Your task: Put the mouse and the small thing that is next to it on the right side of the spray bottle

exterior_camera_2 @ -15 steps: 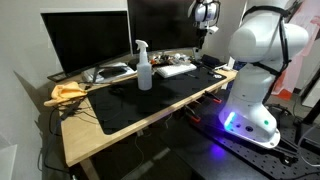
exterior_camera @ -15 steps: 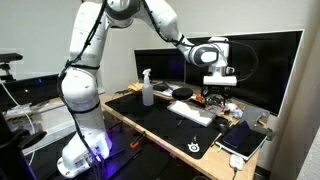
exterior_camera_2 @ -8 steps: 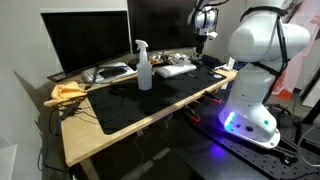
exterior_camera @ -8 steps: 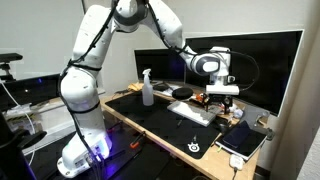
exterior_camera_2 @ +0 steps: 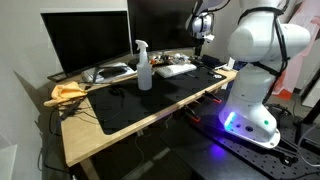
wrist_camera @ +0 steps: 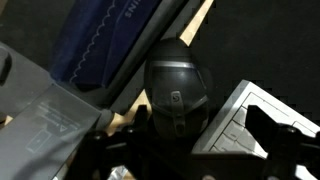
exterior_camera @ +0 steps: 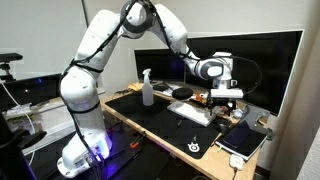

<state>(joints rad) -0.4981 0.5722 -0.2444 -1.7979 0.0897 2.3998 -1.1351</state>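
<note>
Under the pincer (exterior_camera: 222,101), a black mouse (wrist_camera: 178,92)

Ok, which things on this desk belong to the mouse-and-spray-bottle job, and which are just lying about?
Job: black computer mouse under the pincer; translucent whitish plastic spray bottle. The small thing beside the mouse cannot be made out.

Lying about: white keyboard; crumpled yellow cloth; black monitor; navy blue flat item beside the mouse.

mouse (wrist_camera: 178,90) crowded between blue case (wrist_camera: 105,35) and white keyboard (wrist_camera: 250,120), open mat (exterior_camera_2: 170,95) beside spray bottle (exterior_camera_2: 144,68)
</note>
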